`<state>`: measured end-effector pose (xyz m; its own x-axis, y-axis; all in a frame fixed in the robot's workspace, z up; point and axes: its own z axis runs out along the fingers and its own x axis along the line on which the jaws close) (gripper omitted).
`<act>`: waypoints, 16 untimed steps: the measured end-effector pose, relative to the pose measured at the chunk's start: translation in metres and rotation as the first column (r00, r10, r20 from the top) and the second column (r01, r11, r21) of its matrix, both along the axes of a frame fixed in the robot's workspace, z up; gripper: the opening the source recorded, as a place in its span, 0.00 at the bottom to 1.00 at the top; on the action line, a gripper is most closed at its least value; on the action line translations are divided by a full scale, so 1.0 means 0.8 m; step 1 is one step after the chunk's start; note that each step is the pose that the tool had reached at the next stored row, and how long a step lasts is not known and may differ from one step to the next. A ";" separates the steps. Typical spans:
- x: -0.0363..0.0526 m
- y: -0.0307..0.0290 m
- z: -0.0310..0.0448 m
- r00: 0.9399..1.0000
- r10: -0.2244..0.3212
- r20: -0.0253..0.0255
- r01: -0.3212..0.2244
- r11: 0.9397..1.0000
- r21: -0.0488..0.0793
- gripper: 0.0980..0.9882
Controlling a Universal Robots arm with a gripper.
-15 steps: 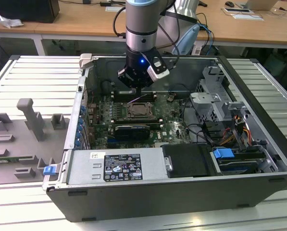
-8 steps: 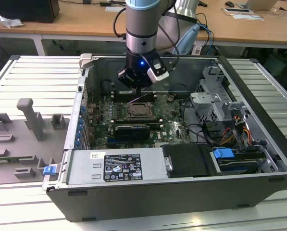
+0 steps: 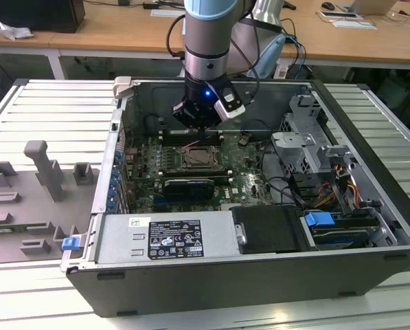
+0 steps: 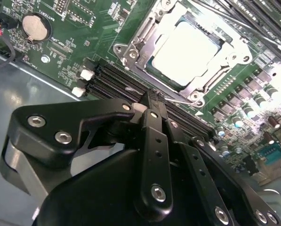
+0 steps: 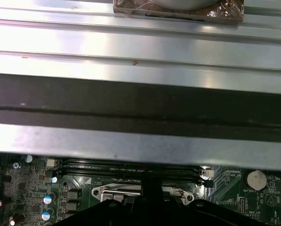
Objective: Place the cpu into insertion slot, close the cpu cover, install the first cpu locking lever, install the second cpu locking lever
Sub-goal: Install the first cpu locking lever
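Observation:
The cpu (image 4: pixel 187 49) lies in the insertion slot (image 3: pixel 202 159), its pale silver top showing through the window of the cpu cover (image 4: pixel 142 47), which rests flat over it. A thin wire locking lever (image 4: pixel 178 100) runs along the socket's edge nearest the gripper. My gripper (image 4: pixel 149 100) hangs over the memory slots just beside that edge, fingers pressed together, tips close to the lever wire. In the exterior view the gripper (image 3: pixel 203 128) hovers just behind the socket on the green board (image 3: pixel 242 180). The socket's metal rim (image 5: pixel 116 192) shows in the first wrist view.
The board sits inside an open computer case (image 3: pixel 259 268). Black memory slots (image 4: pixel 112 80) lie under the fingers. A coin battery (image 4: pixel 36 27) is nearby. A drive cage with cables (image 3: pixel 314 158) fills the exterior view's right. The case wall (image 5: pixel 140 99) stands close by.

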<state>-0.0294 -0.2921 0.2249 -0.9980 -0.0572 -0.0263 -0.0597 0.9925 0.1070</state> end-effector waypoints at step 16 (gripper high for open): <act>0.013 0.0048 -0.0146 1.000 0.002 0.000 -0.002 1.000 0.004 0.01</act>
<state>-0.0194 -0.2882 0.2132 -0.9979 -0.0588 -0.0264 -0.0614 0.9919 0.1112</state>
